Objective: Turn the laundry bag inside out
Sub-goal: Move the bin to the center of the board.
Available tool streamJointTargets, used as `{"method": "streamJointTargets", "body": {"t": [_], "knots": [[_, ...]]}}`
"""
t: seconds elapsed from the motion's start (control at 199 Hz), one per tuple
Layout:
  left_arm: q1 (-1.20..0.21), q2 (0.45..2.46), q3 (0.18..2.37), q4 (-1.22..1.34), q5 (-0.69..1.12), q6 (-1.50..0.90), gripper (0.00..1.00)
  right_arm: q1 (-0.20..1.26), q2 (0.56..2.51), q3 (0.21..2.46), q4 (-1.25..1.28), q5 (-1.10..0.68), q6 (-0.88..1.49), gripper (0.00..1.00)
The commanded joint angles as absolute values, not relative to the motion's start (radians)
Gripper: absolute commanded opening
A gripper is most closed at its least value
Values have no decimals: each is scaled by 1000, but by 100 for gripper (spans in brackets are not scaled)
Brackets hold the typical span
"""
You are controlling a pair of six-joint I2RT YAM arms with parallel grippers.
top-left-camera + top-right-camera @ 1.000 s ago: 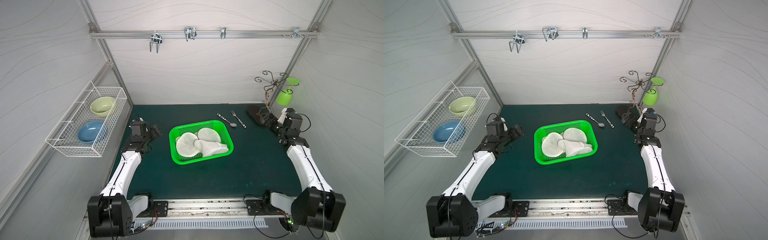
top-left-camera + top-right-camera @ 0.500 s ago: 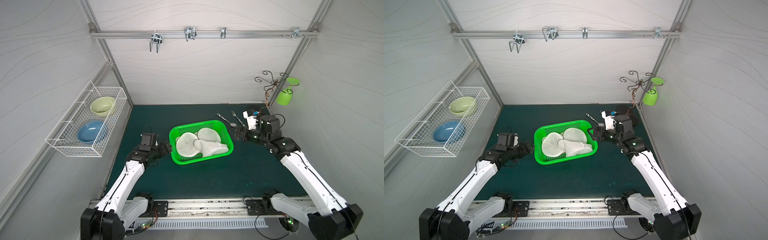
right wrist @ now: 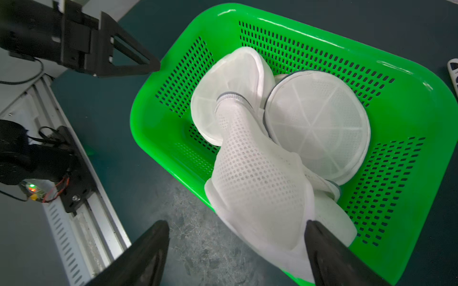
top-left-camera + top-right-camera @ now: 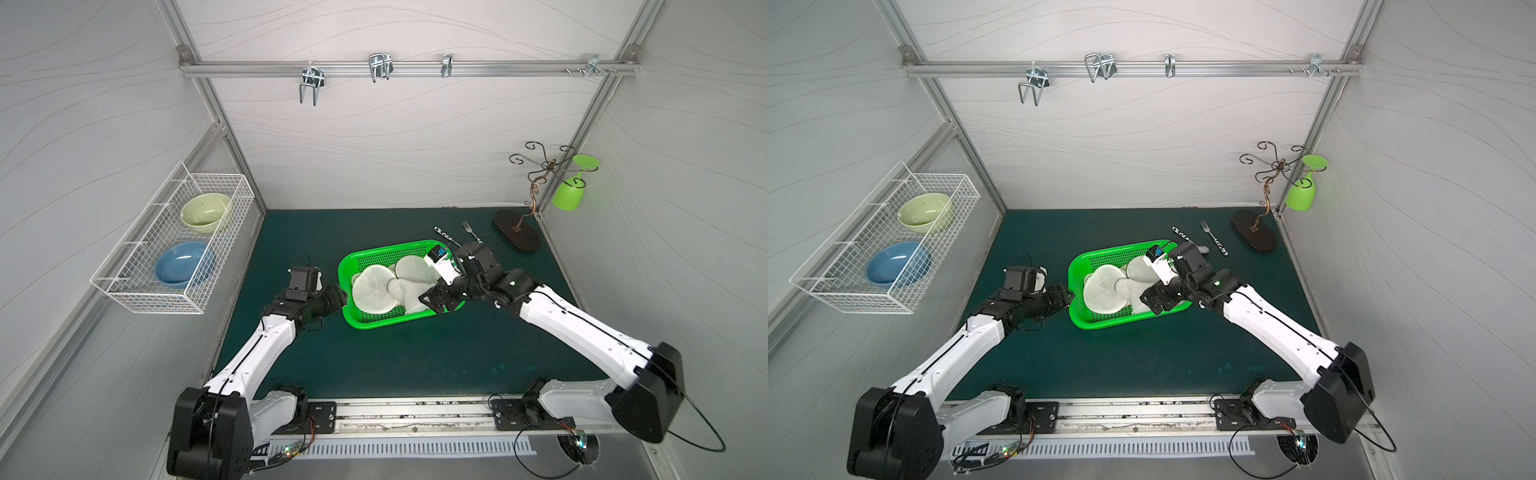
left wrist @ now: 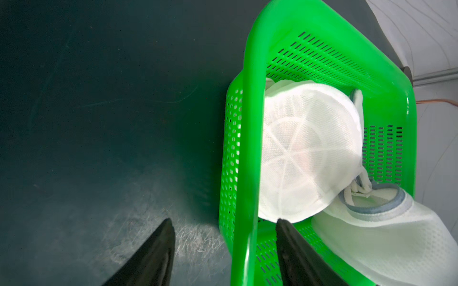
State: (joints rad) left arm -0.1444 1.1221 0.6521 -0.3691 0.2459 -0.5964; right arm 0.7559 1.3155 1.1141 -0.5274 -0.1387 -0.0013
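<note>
At the middle of the dark green bench (image 4: pixel 374 365), a green basket (image 4: pixel 390 321) holds the laundry bag (image 3: pixel 257 173) — a white sack of holed mesh with a grey-trimmed neck. Two round white mesh pouches (image 3: pixel 317 123) lie in the basket with it. The bag lies across the pouches, and its wide end droops over the basket's rim on the side nearest the right arm.

The right fingers (image 3: pixel 327 255) are spread wide just above that drooping end. One is over the fabric at the rim and the other is out over bare bench. I cannot tell whether either touches the cloth.

At the opposite short side, the left fingers (image 5: pixel 153 255) are also apart and straddle the basket's wall. One is outside over the bench and one is inside by the edge of a round pouch, with the rim between them and a gap on each side.

Behind the basket a fork (image 4: pixel 467 227) and a spoon (image 4: pixel 1183 236) lie on the bench. Near them stands a metal stand (image 4: pixel 534 195) with a green glass (image 4: pixel 567 198) hanging from it. A wire rack (image 4: pixel 137 291) on the wall holds two bowls — one pale green (image 4: pixel 205 210), one blue (image 4: pixel 183 264).
</note>
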Motion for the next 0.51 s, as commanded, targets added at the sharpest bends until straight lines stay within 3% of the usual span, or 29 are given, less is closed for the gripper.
{"method": "streamJointTargets", "body": {"t": [0.0,0.227,0.353,0.418,0.504], "knots": [[-147,1157,657,-297,243,-583,65,770,1371,1171,-531,-91,-39,89],[-149,1235,675,-264,245,-575,49,788,1513,1239,-511,-75,-57,86],[-149,1284,693,-255,257,-569,30,797,1586,1277,-508,-70,-58,81],[-149,1307,702,-249,264,-571,19,806,1621,1288,-510,-63,-63,75],[-149,1324,710,-244,254,-575,12,809,1651,1298,-511,-55,-67,61]]}}
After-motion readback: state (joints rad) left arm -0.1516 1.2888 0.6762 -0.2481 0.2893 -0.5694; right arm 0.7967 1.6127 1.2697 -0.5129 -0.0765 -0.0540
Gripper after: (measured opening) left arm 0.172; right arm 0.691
